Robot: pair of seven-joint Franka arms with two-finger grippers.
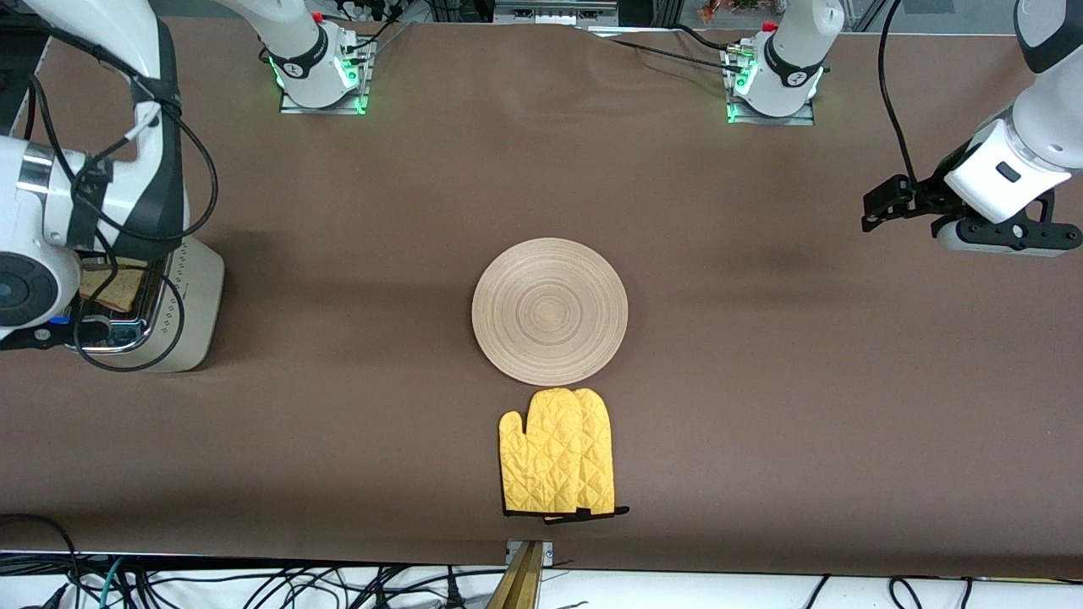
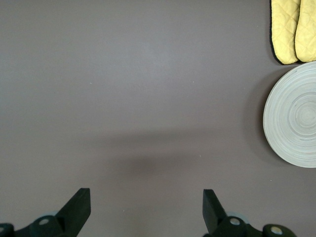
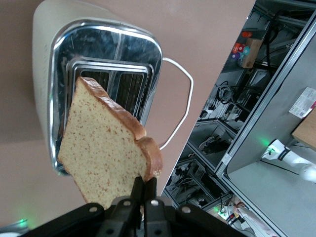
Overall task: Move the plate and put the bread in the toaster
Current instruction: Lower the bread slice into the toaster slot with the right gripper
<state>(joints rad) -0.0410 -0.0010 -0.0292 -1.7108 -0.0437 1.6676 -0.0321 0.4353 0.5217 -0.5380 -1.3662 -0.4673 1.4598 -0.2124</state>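
Observation:
The round wooden plate lies flat mid-table and also shows at the edge of the left wrist view. The cream toaster stands at the right arm's end of the table, partly hidden by the right arm. My right gripper is shut on the crust corner of the bread and holds the slice tilted just over the toaster's chrome slots; the bread also shows in the front view. My left gripper is open and empty over bare table at the left arm's end, waiting.
A yellow quilted mitt lies nearer to the front camera than the plate, almost touching it, and shows in the left wrist view. The toaster's white cord loops beside the toaster. The brown cloth covers the table.

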